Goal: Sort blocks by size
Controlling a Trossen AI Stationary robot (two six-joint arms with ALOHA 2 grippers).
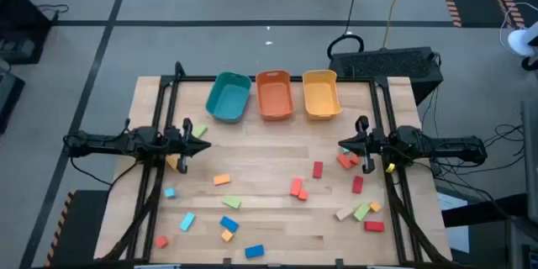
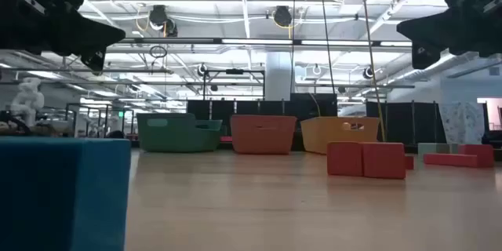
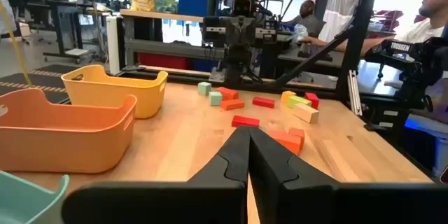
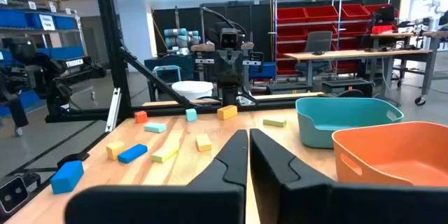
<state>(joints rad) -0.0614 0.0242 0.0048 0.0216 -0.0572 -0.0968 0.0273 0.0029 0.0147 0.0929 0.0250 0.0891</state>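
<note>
High view shows the bench with the left hand near its left edge and the right hand near its right edge, both above the wood and facing each other across a wide bare strip in the middle. Both hands are pressed together and carry nothing; the wrist views show each pair of fingers meeting at the tips. The blocks lie scattered over the near half of the bench: a blue, orange, green and red group at the left, a mostly red group with green and tan pieces at the right, some just beside the right hand. A few blocks lie close to the near edge, and one blue block is almost at it. Three bins stand side by side at the far edge: the teal bin, the orange bin and the yellow bin. From above, all three look empty. In the low view, a blue block very near the camera hides the left part of the bench, and the arms are cut off at the top corners. The yellow piece under the left hand is partly hidden by the arm.
</note>
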